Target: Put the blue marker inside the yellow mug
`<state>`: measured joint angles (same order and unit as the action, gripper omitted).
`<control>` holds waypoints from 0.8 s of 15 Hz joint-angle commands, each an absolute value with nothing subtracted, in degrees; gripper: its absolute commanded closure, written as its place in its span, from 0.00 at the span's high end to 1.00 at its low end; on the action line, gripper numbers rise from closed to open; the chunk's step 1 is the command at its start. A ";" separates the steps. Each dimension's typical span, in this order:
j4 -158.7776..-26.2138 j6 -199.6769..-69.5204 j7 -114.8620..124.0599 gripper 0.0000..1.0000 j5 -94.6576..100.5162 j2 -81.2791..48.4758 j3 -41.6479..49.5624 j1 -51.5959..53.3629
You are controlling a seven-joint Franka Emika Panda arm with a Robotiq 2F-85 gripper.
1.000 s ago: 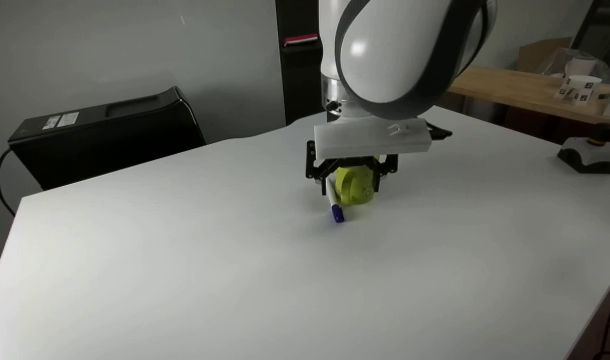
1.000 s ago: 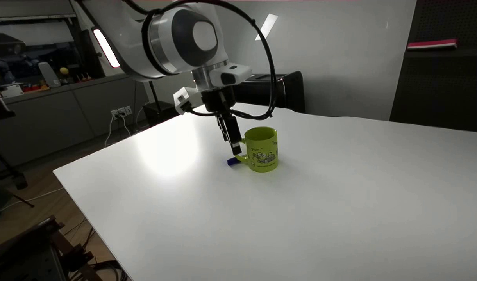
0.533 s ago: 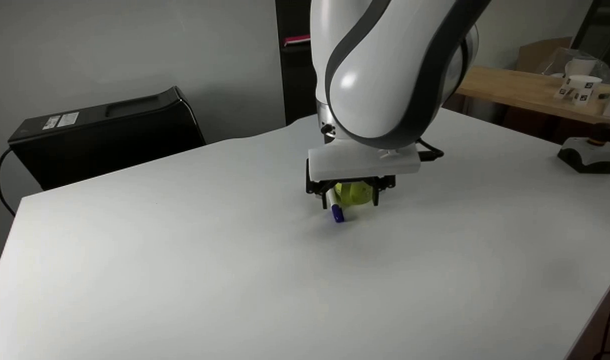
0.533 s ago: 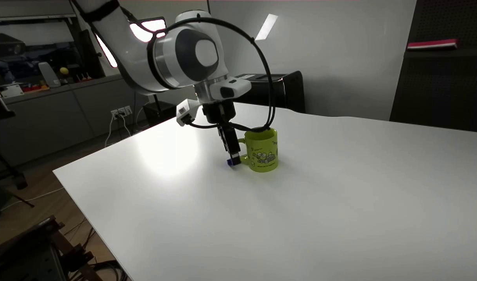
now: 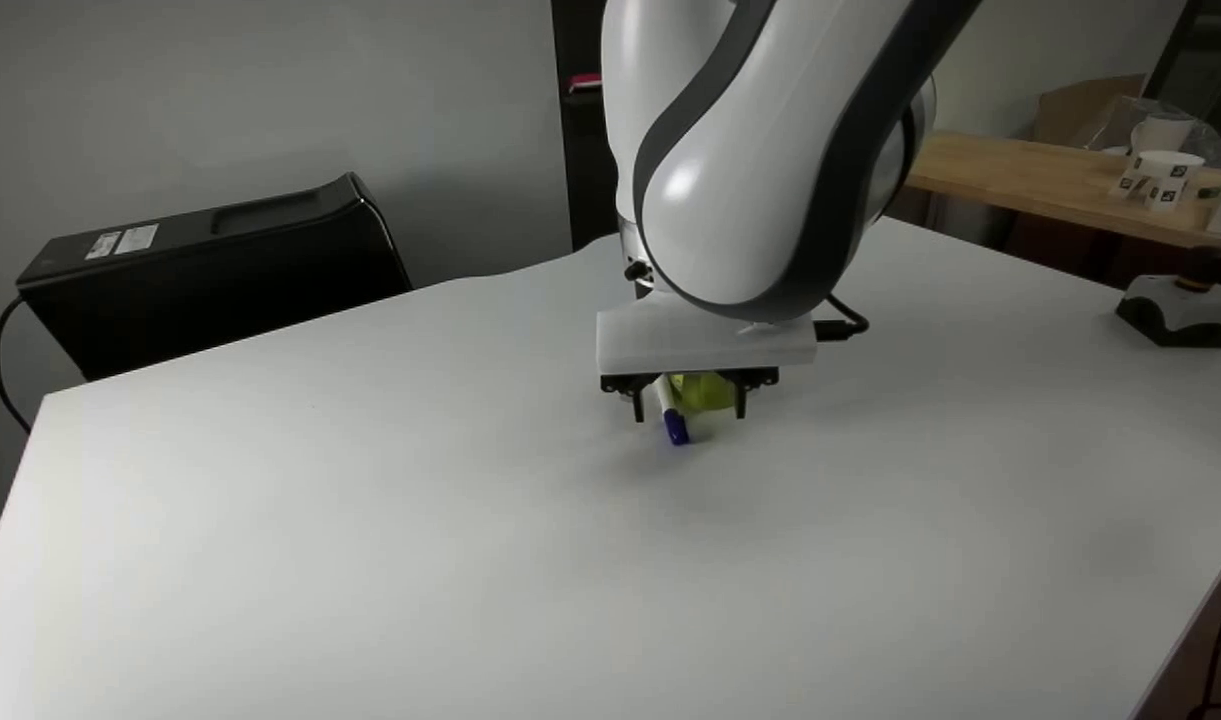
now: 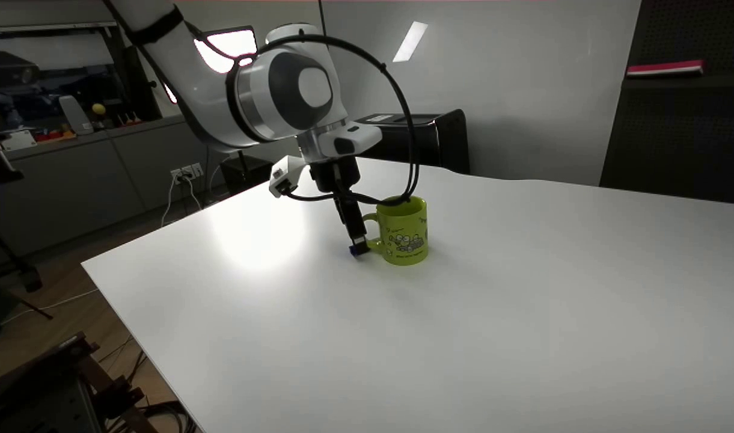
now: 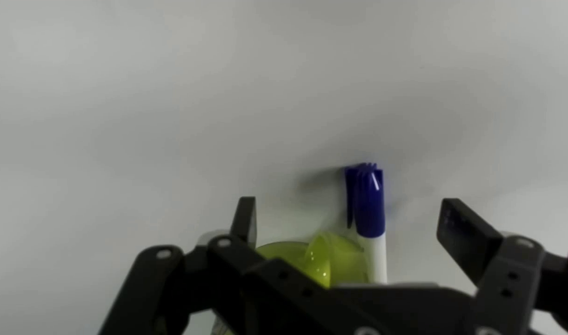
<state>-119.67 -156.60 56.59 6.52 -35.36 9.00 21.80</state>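
Note:
The blue marker, white-bodied with a dark-blue cap, lies on the table against the yellow mug's handle side. It shows in the wrist view (image 7: 370, 204) and in both exterior views (image 5: 676, 428) (image 6: 353, 250), where the gripper partly hides it. The yellow mug stands upright; it shows in both exterior views (image 5: 705, 392) (image 6: 406, 237) and partly in the wrist view (image 7: 346, 260). My gripper (image 7: 349, 202) is open, fingertips low near the table (image 5: 690, 418) (image 6: 359, 245) on the handle side. The marker and mug handle lie between the fingers in the wrist view, the marker nearer the right finger, touching neither.
A white table (image 5: 370, 520) carries everything. A black machine (image 5: 210, 270) stands beyond the table's edge. A grey and black device (image 5: 1185, 310) sits at the table's far right. The mug stands close beside the gripper, and a cable loop (image 6: 409, 132) hangs from the arm above it.
My gripper has come down to near table height beside the mug, then shifted slightly so the marker sits between its fingers. The marker and mug have not moved.

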 commanded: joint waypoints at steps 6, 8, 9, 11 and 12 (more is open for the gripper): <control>-116.98 -156.42 60.78 1.00 7.00 -37.95 11.41 24.51; -116.64 -156.43 61.28 1.00 7.12 -38.30 11.85 24.94; -116.47 -156.36 61.40 1.00 7.08 -38.45 11.90 25.07; -116.29 -156.25 61.90 1.00 7.14 -38.48 12.15 25.65; -116.22 -156.24 62.06 1.00 7.17 -38.48 12.17 25.84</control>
